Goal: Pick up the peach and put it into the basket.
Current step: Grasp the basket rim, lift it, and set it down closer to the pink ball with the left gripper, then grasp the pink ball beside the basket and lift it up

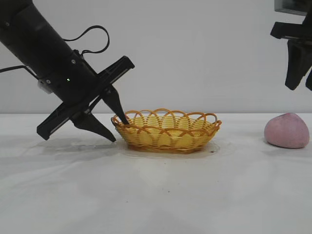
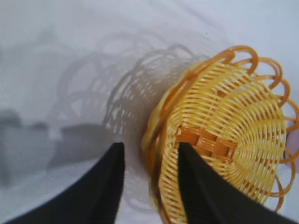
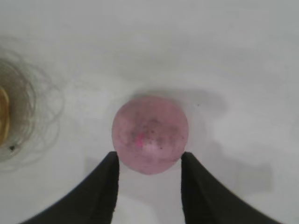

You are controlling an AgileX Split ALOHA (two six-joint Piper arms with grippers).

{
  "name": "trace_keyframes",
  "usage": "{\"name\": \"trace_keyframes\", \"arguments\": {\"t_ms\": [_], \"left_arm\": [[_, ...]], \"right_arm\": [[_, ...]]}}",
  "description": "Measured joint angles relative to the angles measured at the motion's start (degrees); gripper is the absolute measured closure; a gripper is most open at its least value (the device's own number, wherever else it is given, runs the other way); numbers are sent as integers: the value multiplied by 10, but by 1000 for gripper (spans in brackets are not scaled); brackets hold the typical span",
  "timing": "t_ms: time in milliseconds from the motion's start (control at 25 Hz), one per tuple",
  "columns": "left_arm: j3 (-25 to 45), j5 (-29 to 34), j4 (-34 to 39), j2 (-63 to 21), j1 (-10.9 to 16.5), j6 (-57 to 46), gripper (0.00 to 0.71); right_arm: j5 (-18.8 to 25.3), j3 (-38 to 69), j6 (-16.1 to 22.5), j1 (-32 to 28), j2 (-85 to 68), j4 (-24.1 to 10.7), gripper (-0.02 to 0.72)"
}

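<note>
Peach (image 3: 150,134) below right end effector (image 3: 149,161) fingers.

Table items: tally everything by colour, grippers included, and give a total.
Pink: 1, the peach
Yellow-orange: 1, the basket
Black: 2, the left gripper straddling the basket's rim, the right gripper open high above the peach
White: 1, the table
Total: 5
</note>
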Motion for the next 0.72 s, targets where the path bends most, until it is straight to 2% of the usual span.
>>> {"name": "trace_keyframes", "arguments": {"t_ms": [120,240,480,520,600,720], "left_arm": [[0,12,126,-27,21,-41,371],[0,35,293,-53,43,-101,371],[1,143,693,-114,94,-326,371],[1,156,742,-127,100,-371,371],[1,175,820,-165,111,-430,371],[10,192,855,-228,115,-455,371]], "right_arm": [[-9,0,-2,0,11,2,433],[-13,0,-4,0,12,3,433],[-13,0,-6,0,12,7,433],[-13,0,-6,0,12,7,433],[-13,0,-8,0,12,10,433],[-13,0,-9,0,13,16,433]]}}
